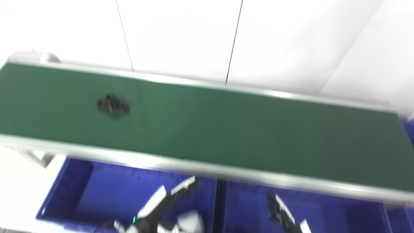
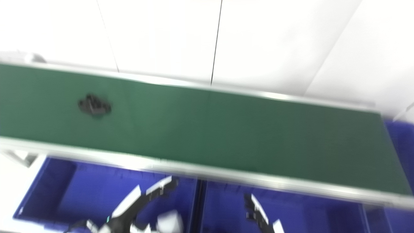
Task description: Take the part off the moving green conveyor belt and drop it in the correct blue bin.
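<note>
- White wall panels with thin dark seams stand behind the green conveyor belt (image 1: 226, 129), which runs across the view in a silver frame, tilted down toward the right; both views are blurred
- One small black part (image 1: 113, 106) lies on the belt toward its left end, about midway between the far and near rails, well apart from both hands
- The part looks like an irregular lump with several short prongs or ribs; the blur hides its exact form
- By its size and colour it is judged a light, stiff plastic or metal piece, unlikely to deform or break in a grasp
- The best hold is probably a pinch across its narrow body from above, timed to the belt's travel, since a flat dark piece on a smooth belt may skid if nudged sideways
- Two blue bins sit below the near rail: the left blue bin (image 1: 106, 194) and the right blue bin (image 1: 326, 210); a further sliver of blue shows past the belt's right end
- The left hand (image 1: 168, 200) hovers above the left bin, fingers spread apart and holding nothing
- The right hand (image 1: 279, 210) is low over the right bin, fingers extended, with nothing in it as far as the blur allows
</note>
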